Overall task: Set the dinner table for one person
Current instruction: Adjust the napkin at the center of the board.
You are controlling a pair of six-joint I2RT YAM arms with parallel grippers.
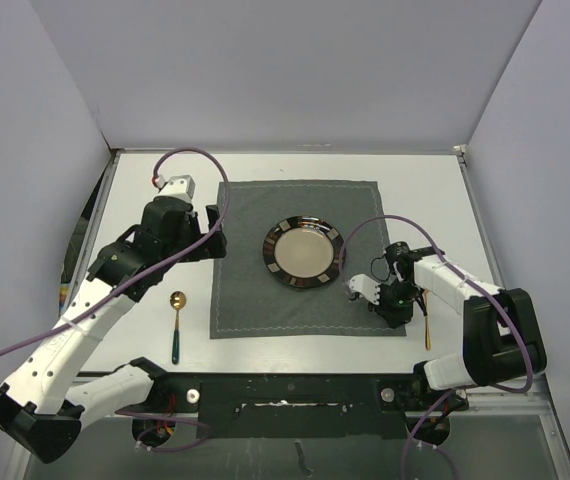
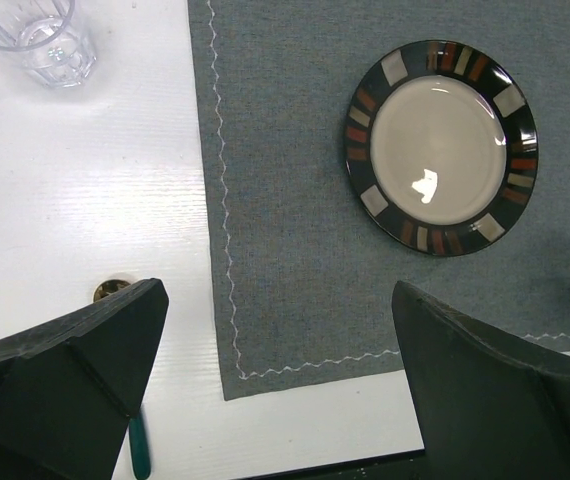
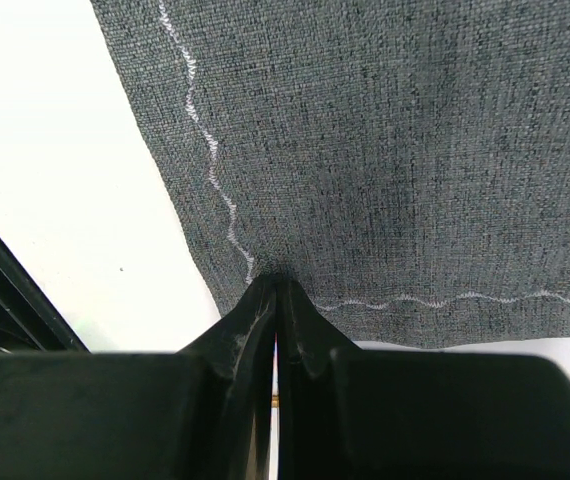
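Note:
The white dinner table (image 1: 425, 200) carries a dark grey stitched placemat (image 1: 265, 300) with a dark-rimmed plate (image 1: 303, 252) on it. The plate also shows in the left wrist view (image 2: 440, 140). A gold spoon with a teal handle (image 1: 176, 322) lies left of the mat. A thin gold utensil (image 1: 427, 322) lies right of it. A clear glass (image 2: 35, 35) stands on the table beyond the mat's left edge. My left gripper (image 1: 211, 232) is open and empty above the mat's left edge. My right gripper (image 3: 275, 282) is shut at the mat's near right corner, pinching the cloth.
The table's near edge, with the dark arm mounts (image 1: 285, 395), runs just in front of the mat's front edge. Purple cables (image 1: 385, 225) loop above the table near both arms. Grey walls (image 1: 285, 70) close in the far side and both sides.

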